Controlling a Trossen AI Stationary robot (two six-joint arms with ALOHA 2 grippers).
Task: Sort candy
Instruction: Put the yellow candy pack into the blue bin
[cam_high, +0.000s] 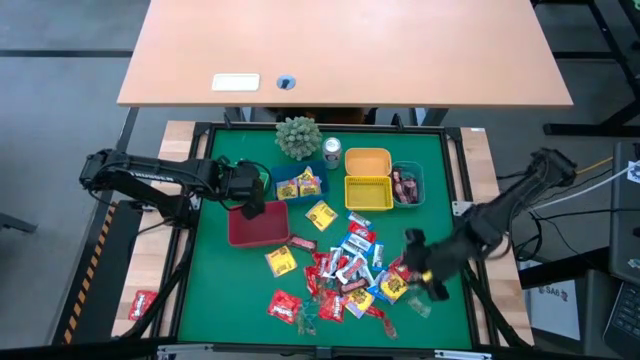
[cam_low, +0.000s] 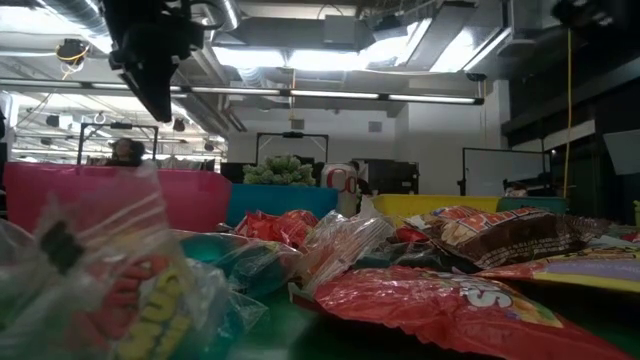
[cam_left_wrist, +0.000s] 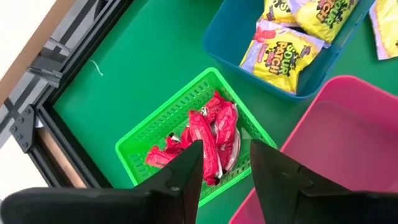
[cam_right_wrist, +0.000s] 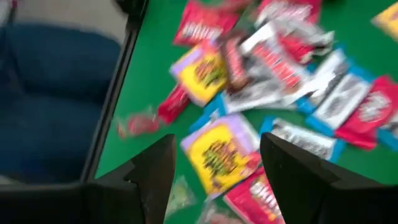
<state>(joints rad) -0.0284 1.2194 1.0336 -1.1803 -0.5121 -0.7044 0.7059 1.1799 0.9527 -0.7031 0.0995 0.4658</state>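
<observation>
With left gripper (cam_left_wrist: 221, 163) parted and empty over green basket (cam_left_wrist: 140, 140) of red candy (cam_left_wrist: 208, 134), right gripper (cam_right_wrist: 217, 165) open above candy pile (cam_high: 345, 270) mid-bench: centre on one wrapper before closing.

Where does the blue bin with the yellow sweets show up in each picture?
High view: blue bin left of centre.
Low view: centre background.
Left wrist view: upper right.
Right wrist view: not in it.
Shared landmark: the pink bin beside it.
</observation>
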